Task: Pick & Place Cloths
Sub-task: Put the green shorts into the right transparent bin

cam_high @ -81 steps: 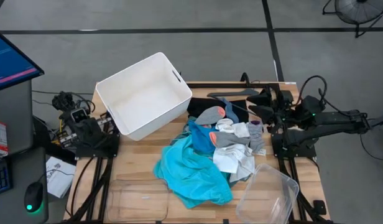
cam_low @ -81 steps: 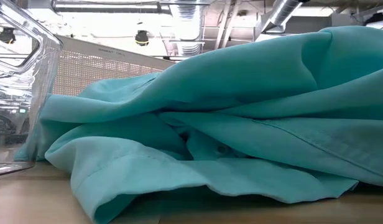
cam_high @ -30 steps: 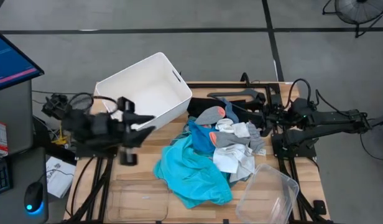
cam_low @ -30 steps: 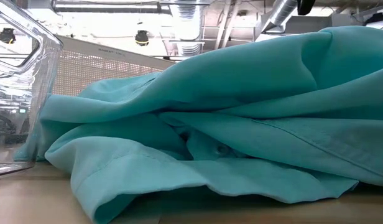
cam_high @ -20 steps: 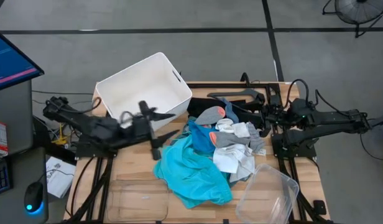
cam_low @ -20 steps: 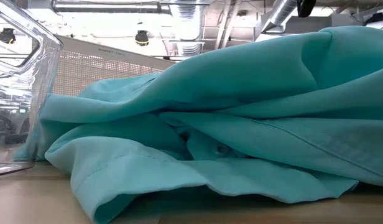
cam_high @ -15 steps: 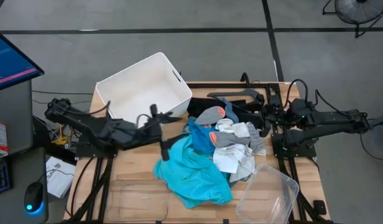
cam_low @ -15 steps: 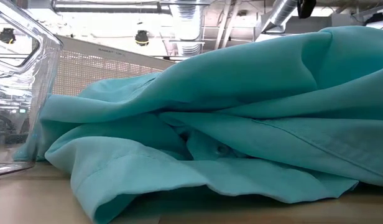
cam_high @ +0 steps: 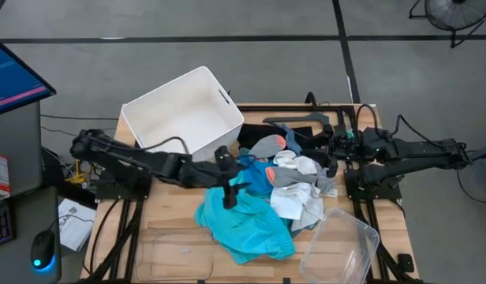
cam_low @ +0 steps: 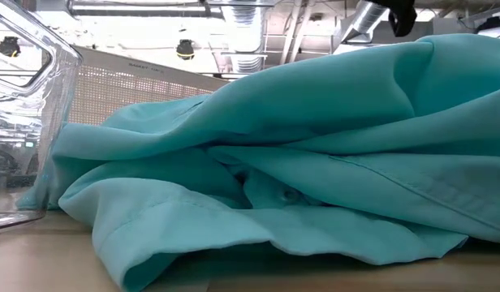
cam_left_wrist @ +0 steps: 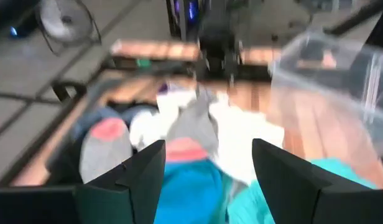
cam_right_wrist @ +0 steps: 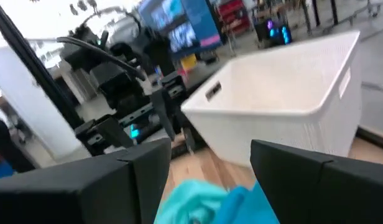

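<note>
A bright turquoise fabric garment (cam_high: 241, 222) spreads over the pale wooden counter (cam_high: 172, 217). Beside it lie a white cloth (cam_high: 294, 205) and a grey cloth with an orange patch (cam_high: 268, 146). The ribbed plastic bin (cam_high: 182, 120) is plain white.

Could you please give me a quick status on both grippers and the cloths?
Left gripper open over the turquoise cloth. Right gripper open at pile's far edge. Cloths heaped mid-table, bin empty. Hanger beside pile.

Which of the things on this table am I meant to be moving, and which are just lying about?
To move: turquoise cloth, white rags, grey-and-orange cloth.
Lying about: white bin, black hanger, clear tub.
</note>
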Available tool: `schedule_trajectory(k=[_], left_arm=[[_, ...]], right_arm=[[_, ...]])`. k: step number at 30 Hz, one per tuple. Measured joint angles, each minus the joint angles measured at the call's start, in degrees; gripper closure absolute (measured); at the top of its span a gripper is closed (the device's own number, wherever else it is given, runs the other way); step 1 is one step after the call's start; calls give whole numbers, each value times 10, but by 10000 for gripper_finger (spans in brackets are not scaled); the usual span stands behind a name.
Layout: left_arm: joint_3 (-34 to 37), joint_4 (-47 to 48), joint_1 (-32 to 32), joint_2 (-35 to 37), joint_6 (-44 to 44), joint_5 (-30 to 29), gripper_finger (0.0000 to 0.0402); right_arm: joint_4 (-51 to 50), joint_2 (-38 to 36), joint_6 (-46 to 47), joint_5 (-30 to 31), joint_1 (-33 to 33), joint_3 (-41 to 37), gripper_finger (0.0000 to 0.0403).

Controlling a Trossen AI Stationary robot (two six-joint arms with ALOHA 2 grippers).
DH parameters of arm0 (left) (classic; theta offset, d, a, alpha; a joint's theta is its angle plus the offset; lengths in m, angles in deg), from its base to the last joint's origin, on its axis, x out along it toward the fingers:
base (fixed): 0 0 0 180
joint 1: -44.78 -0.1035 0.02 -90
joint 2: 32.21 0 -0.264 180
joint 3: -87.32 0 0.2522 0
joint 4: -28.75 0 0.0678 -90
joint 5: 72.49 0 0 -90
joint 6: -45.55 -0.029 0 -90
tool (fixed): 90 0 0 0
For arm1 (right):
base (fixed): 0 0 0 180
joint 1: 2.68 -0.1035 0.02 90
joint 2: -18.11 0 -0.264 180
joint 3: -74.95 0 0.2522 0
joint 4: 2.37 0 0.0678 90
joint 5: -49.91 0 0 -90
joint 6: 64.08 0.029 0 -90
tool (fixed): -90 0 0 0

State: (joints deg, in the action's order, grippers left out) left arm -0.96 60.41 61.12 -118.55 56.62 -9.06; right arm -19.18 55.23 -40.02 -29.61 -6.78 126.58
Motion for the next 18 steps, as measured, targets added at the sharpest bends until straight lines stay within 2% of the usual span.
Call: schedule_trajectory(k=[7,14,18], left_arm=[[0,6,1,-54,45,39,158],[0,5,1,-82,102,14,138],[0,4,1,-82,121,14,135]], right_arm=[[-71,1,-5,-1,0,0,186],[-136,0,-19,-1,0,0,184],[-206,18,-75,1,0,0,184]])
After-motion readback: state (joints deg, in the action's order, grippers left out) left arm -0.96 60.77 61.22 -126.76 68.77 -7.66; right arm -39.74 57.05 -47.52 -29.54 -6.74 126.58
